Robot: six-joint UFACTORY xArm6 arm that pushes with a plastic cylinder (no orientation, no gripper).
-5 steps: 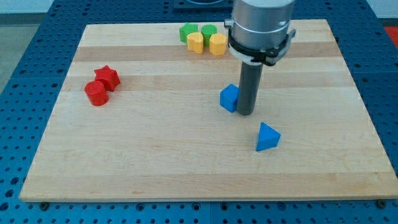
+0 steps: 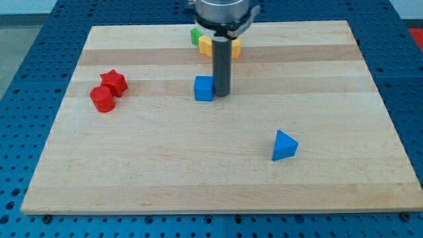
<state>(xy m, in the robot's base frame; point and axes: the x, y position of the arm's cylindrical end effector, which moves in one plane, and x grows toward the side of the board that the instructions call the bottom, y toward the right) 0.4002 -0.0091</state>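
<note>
My tip [image 2: 221, 94] rests on the wooden board [image 2: 211, 165] just above its centre, pressed against the right side of a blue cube [image 2: 204, 88]. A blue triangular block [image 2: 284, 146] lies well off toward the view's lower right. At the view's left a red star-shaped block [image 2: 114, 82] touches a red cylinder [image 2: 102, 99]. Behind the rod, near the board's top edge, a green block [image 2: 195, 35] and two yellow blocks [image 2: 206, 45] are partly hidden by the arm.
The board sits on a blue perforated table [image 2: 26, 79]. The arm's grey body [image 2: 222, 14] hangs over the top-centre blocks, covering most of them.
The tip has slid to the view's left and up, pushing the blue cube along with it. The arm now covers the green and yellow blocks. The other blocks have not moved.
</note>
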